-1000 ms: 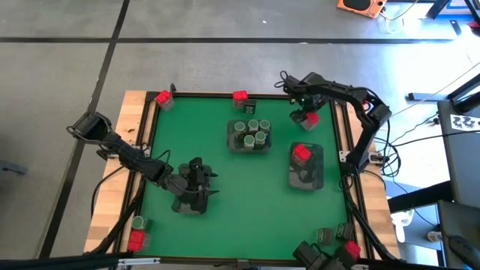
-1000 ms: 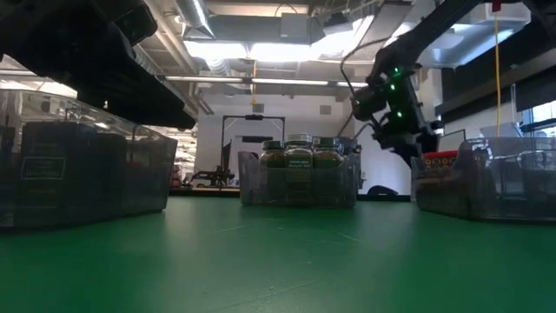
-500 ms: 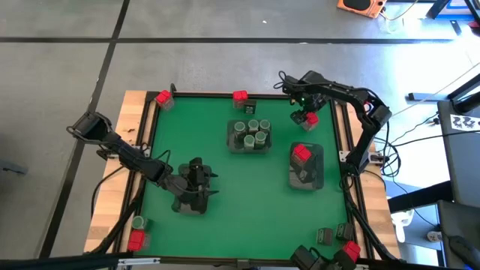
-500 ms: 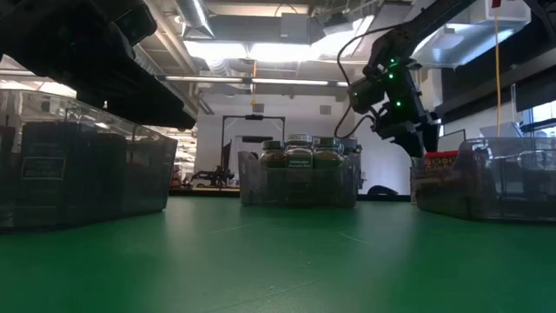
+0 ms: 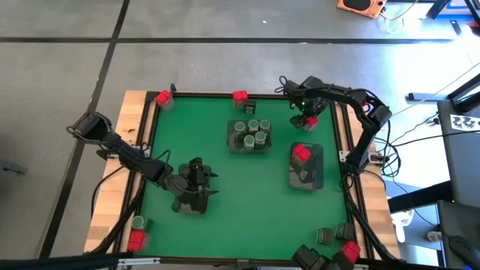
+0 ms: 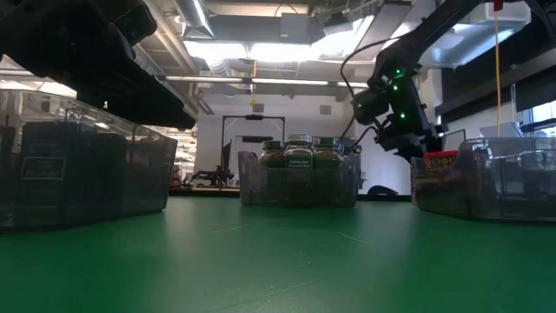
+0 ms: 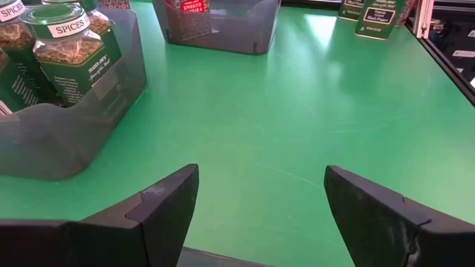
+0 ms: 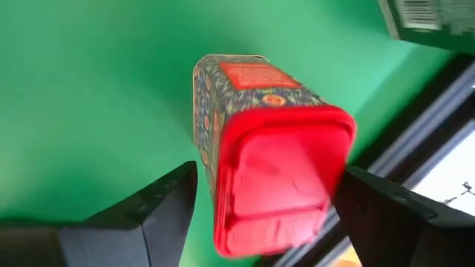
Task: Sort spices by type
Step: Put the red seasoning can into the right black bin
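A red box (image 8: 274, 148) with a red lid stands on the green mat near the far right corner (image 5: 311, 120). My right gripper (image 8: 267, 211) (image 5: 304, 116) is open above it, one finger on either side of the box; whether they touch it I cannot tell. My left gripper (image 7: 260, 200) (image 5: 196, 176) hangs open over the tray of dark tins (image 5: 191, 201) at the near left. Several grey-green jars (image 5: 250, 135) stand in the middle tray. Another red box (image 5: 301, 153) sits in the right tray (image 5: 307, 176).
Loose spices stand at the mat's edges: red boxes (image 5: 163, 98) (image 5: 240, 96) along the far edge, a jar (image 5: 138, 222) and a red box (image 5: 136, 240) at the near left corner, dark tins (image 5: 324, 235) and a red box (image 5: 349, 249) at the near right. A wooden rim (image 5: 139, 120) borders the mat.
My right gripper has edged a little toward the table's right and near edges, over the red box, turning slightly at the wrist. The box has stayed where it was.
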`<state>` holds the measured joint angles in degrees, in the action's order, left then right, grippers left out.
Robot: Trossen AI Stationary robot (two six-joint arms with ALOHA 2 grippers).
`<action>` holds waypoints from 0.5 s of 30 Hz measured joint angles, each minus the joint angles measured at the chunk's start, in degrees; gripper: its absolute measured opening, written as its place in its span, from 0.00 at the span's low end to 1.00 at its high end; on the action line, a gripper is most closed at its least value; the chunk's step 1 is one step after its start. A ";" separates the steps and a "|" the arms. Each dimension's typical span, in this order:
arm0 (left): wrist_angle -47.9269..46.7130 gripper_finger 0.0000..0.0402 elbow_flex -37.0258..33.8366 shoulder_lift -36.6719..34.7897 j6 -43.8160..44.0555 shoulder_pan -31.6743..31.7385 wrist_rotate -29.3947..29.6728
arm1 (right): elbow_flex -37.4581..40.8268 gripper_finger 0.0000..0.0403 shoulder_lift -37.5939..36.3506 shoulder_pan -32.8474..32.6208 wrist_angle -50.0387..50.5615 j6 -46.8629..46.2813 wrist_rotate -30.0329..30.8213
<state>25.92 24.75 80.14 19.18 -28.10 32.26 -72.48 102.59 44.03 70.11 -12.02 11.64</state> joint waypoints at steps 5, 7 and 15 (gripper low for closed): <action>-0.01 0.72 0.00 0.00 0.02 0.00 0.01 | 2.49 0.73 0.00 -0.09 -3.92 0.58 -4.43; -0.01 0.72 0.00 0.00 0.02 0.00 0.01 | 3.03 0.73 0.00 -0.09 -4.75 0.74 -5.21; 0.01 0.72 0.00 0.00 0.07 0.00 0.01 | 3.26 0.52 0.00 -0.19 -4.99 3.61 -4.83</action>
<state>25.93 24.75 80.14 19.25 -28.10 32.27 -69.22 102.59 43.84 65.12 -8.41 6.82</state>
